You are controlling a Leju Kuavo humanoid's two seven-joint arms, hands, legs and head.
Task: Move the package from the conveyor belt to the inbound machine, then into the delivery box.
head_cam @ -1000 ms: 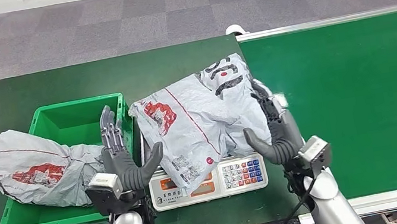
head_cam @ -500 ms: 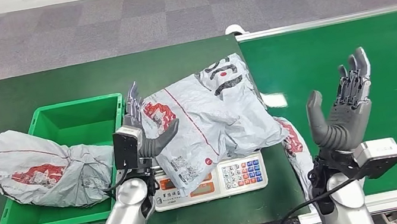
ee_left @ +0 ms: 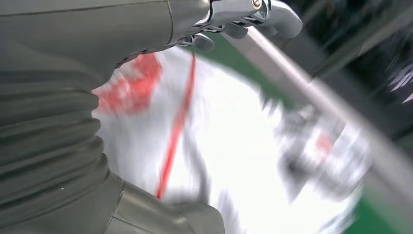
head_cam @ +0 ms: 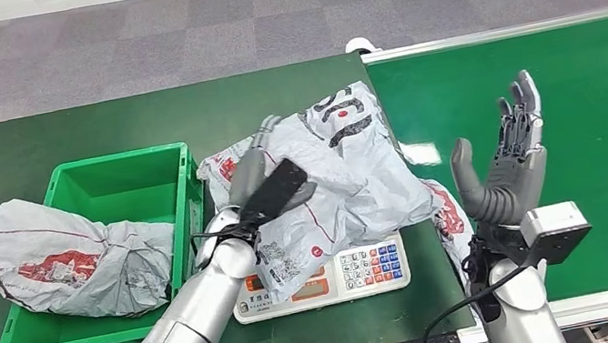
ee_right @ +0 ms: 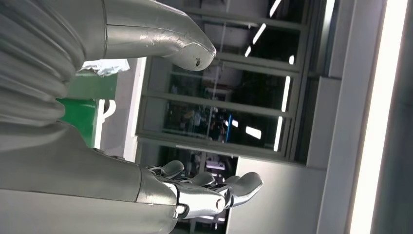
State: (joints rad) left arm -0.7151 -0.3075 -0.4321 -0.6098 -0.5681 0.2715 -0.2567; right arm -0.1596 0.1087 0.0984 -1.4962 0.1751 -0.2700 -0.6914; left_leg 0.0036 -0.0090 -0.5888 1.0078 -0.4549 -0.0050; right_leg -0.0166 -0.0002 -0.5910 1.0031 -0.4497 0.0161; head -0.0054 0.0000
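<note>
I see the grey plastic mailer package lying on the white electronic scale, near the middle of the dark green counter. Left of the scale sits the green plastic crate, with a second crumpled grey mailer bag draped over its left rim. My left robot hand moves above the package. Right of the scale runs the green conveyor belt, and my right robot hand is raised over its near edge.

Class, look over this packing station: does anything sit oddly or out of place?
Yes. The package sprawls over the scale, hanging past its edges. Another bag droops over the rim of the green bin, not lying inside. The left hand moves above the package.
</note>
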